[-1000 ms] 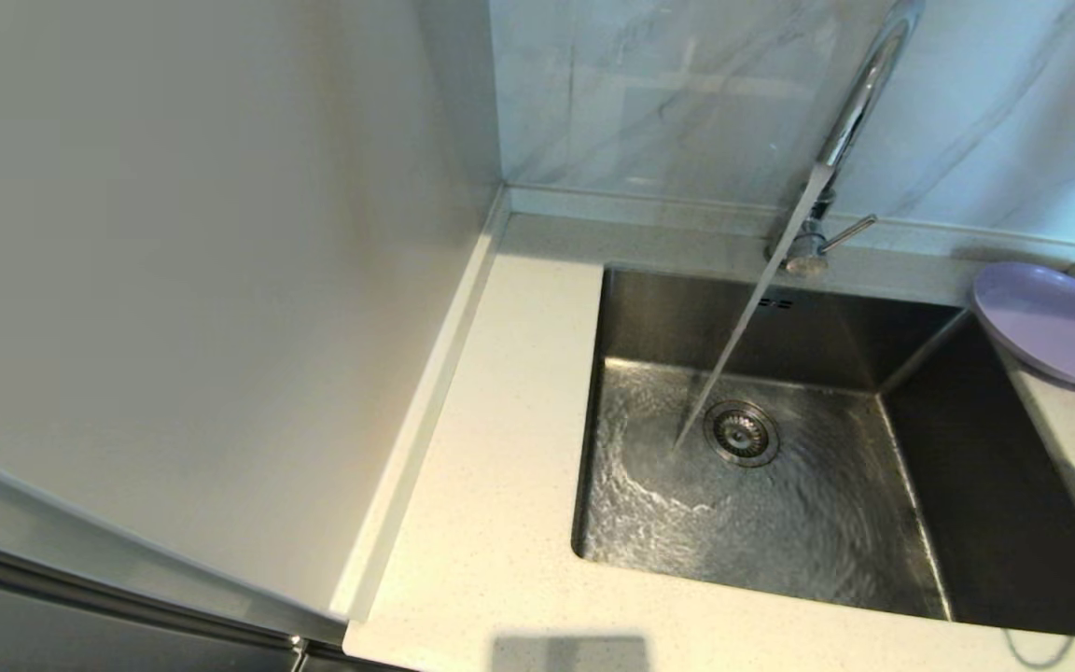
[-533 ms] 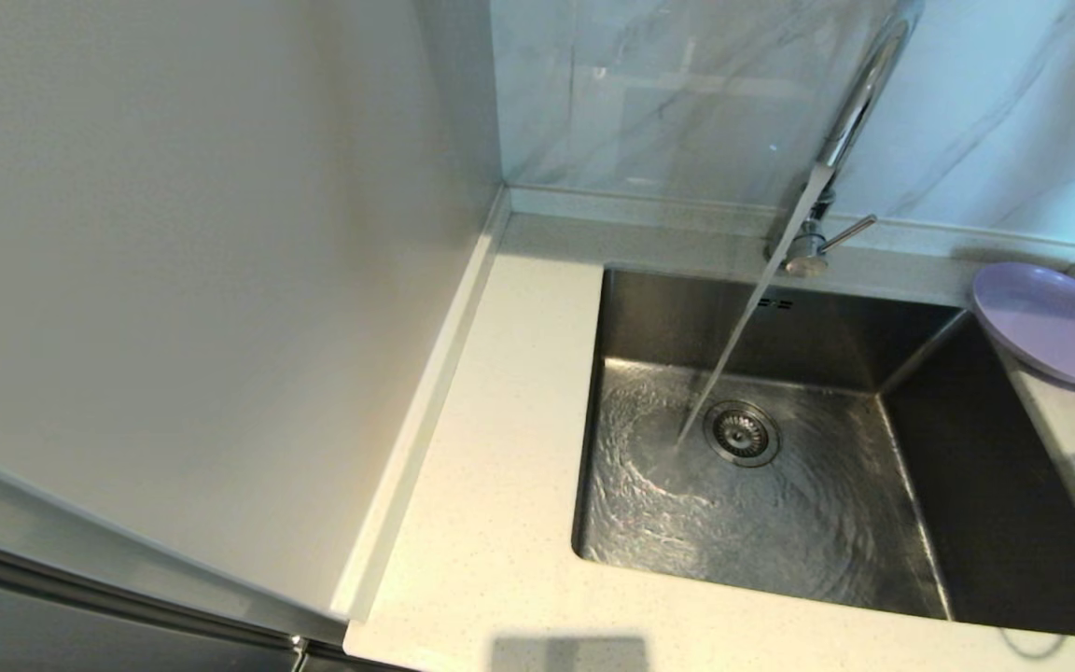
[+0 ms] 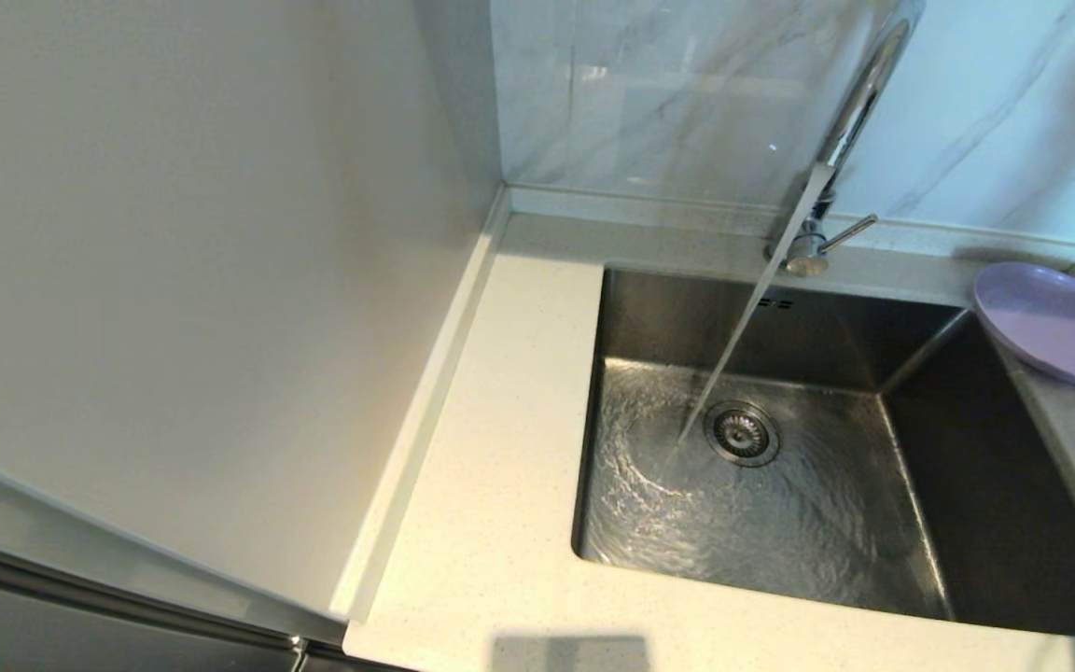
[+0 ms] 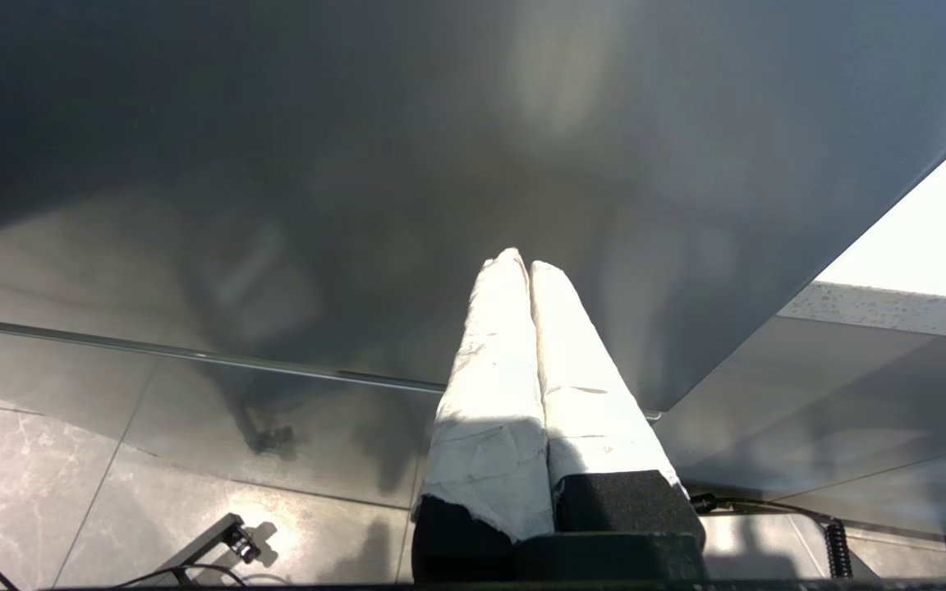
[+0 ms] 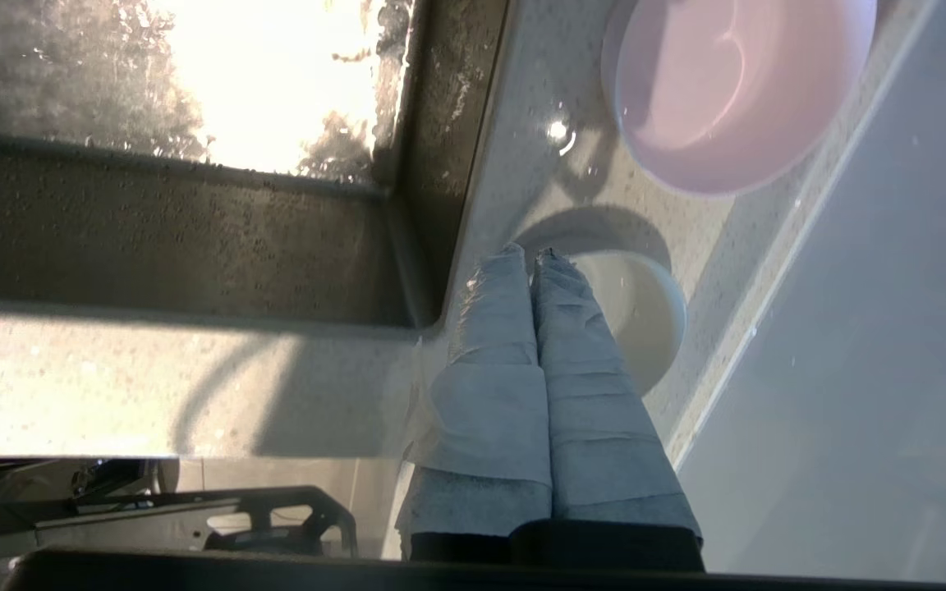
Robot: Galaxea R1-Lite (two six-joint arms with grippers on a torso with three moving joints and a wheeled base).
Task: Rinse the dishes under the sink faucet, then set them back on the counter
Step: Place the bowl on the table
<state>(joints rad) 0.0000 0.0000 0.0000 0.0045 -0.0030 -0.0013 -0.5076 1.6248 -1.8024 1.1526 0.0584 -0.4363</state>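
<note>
The counter (image 3: 500,523) wraps the sink (image 3: 995,523); water from the faucet (image 3: 859,93) streams aslant into it beside the drain. My head view shows neither arm. Only my right wrist view shows my right claw (image 5: 532,256), fingers pressed together and empty, above the counter strip by the sink corner, the white bowl (image 5: 645,316) just beside its tip, the pink dish (image 5: 727,74) beyond. The lilac plate (image 3: 1055,322) lies flat, overhanging the sink. My left claw (image 4: 522,264), pinched together, hangs off by a dark panel.
</note>
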